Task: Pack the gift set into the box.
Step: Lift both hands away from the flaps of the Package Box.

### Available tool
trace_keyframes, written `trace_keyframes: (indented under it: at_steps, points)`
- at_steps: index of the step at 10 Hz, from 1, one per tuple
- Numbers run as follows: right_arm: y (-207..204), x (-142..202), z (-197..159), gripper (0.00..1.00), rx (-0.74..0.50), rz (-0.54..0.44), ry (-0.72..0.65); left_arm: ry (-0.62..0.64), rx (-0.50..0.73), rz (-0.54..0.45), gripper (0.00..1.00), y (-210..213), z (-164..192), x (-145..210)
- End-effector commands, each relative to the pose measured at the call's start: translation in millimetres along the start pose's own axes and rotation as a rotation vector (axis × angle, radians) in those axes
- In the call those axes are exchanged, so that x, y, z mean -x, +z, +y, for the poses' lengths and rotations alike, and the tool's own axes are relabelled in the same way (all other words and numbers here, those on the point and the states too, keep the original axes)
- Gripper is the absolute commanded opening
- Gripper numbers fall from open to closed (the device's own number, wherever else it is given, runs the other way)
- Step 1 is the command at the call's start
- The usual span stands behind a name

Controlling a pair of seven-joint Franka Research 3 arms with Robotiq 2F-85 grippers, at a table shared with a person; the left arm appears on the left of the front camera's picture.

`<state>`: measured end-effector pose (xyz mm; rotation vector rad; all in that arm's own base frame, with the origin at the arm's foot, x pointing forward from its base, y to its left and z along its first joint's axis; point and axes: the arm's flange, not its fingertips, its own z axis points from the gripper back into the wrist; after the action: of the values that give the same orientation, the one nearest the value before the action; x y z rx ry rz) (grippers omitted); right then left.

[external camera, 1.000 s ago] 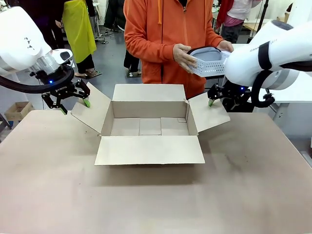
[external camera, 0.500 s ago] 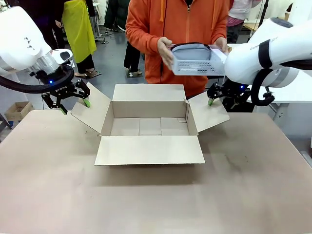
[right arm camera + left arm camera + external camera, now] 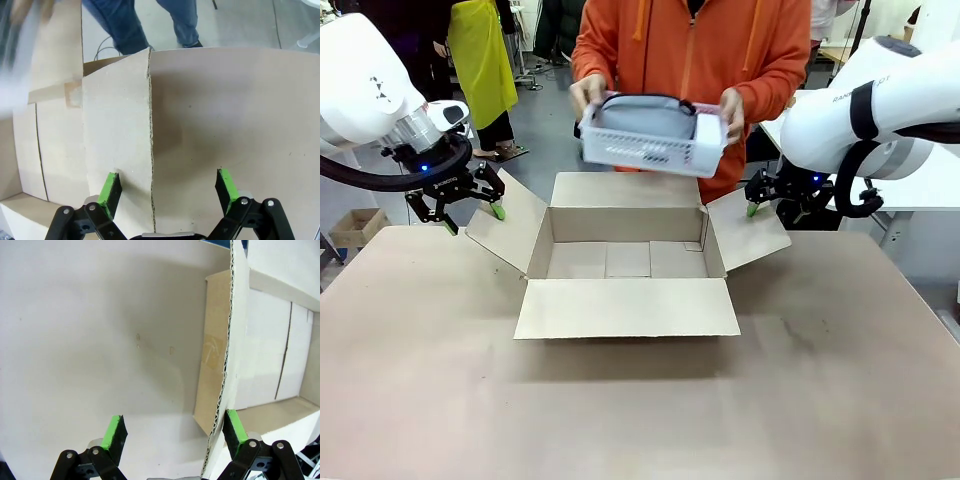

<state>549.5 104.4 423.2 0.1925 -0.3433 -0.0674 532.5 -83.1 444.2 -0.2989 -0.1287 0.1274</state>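
The box (image 3: 625,308) lies open on the table with its four flaps spread and nothing inside. Above its far flap a person in an orange hoodie holds the gift set (image 3: 655,140) in both hands: a white perforated tray with a grey, dark-edged pouch. My left gripper (image 3: 473,218) is open astride the edge of the left flap (image 3: 227,365). In its wrist view that gripper (image 3: 174,430) has the edge close to one green pad. My right gripper (image 3: 765,205) is open astride the right flap (image 3: 117,130), whose edge runs between that gripper's (image 3: 167,185) pads.
The brown table top (image 3: 620,420) lies bare in front of the box. A small brown carton (image 3: 355,225) sits on the floor at the left. A white table (image 3: 925,190) stands behind my right arm. Other people stand farther back.
The person has swung the gift set from the right, beside my right arm, to the middle above the box's far flap. Neither arm has moved.
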Motion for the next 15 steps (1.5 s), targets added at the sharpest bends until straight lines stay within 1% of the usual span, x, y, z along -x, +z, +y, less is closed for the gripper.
trace_keyframes:
  at_steps: [1, 12, 13, 14, 15]
  points:
    - [2, -2, 3, 1.0, 0.013, 0.0, -0.013, 0.01, -0.016, -0.007, 1.0, 2, -1, 0]
    - [2, -2, 3, 1.0, 0.013, 0.0, -0.013, 0.01, -0.016, -0.007, 1.0, 2, -1, 0]
    - [0, 0, 0, 1.0, 0.0, 0.0, 0.0, 0.0, 0.0, 0.0, 1.0, 0, 0, 0]
    - [33, 5, -9, 1.0, -0.131, -0.002, 0.038, -0.072, 0.191, 0.049, 1.0, 41, 2, 11]
    - [69, 12, -37, 1.0, -0.417, 0.028, 0.068, -0.138, 0.532, 0.134, 1.0, 94, 24, 29]
